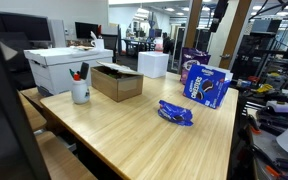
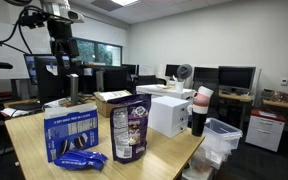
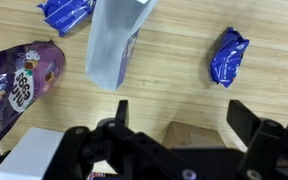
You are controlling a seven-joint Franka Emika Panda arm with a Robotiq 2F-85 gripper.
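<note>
My gripper (image 3: 184, 118) is open and empty, held high above the wooden table (image 1: 144, 135). In the wrist view an open cardboard box (image 3: 194, 136) shows at the bottom edge, between the two fingers. The gripper also shows in an exterior view (image 2: 70, 72), hanging to the right of the cardboard box (image 2: 112, 100). A blue cookie box (image 3: 114, 45) stands upright beyond it. A blue snack packet (image 3: 229, 55) lies flat on the table. A purple snack bag (image 3: 24, 82) is at the left of the wrist view.
A white box (image 1: 59, 68) and a white cup with pens (image 1: 80, 91) stand by the cardboard box (image 1: 117, 82). A second white box (image 2: 169, 115) and stacked cups (image 2: 200, 108) sit near a table edge. Another blue packet (image 3: 64, 12) lies by the cookie box. Desks and monitors surround the table.
</note>
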